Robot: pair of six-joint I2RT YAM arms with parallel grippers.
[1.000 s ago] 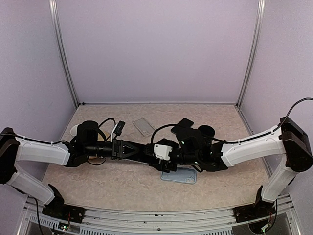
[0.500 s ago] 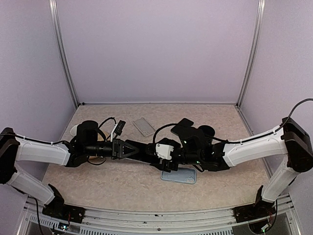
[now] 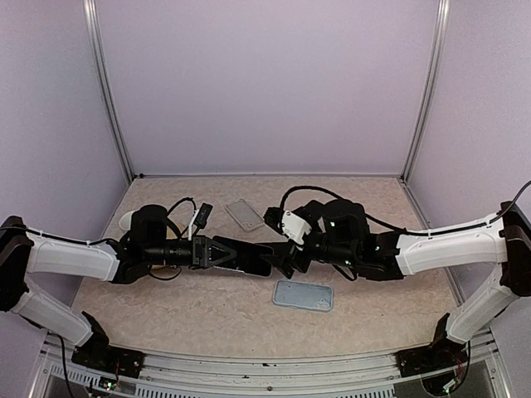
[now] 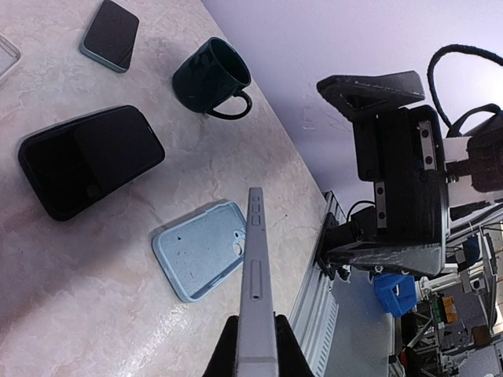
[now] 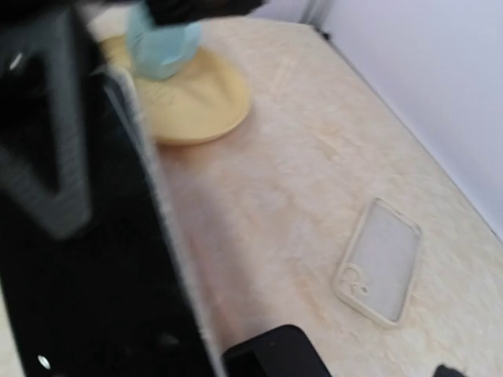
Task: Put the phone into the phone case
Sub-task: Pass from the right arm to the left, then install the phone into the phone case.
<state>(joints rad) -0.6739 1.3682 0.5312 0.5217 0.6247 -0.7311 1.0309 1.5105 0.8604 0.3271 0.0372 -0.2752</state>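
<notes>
Hand-over stage: phone (image 4: 255, 290) pinched edge-on in left gripper (image 4: 253, 345), aloft left of blue case (image 4: 200, 250). Right gripper (image 4: 369, 169) spread wide, empty, just beyond case. Next: turn phone flat, align with case cutout, press in

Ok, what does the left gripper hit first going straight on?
Probably the open right gripper, just past the tip of the held phone, though the left wrist view puts it slightly aside, so unsure.
</notes>
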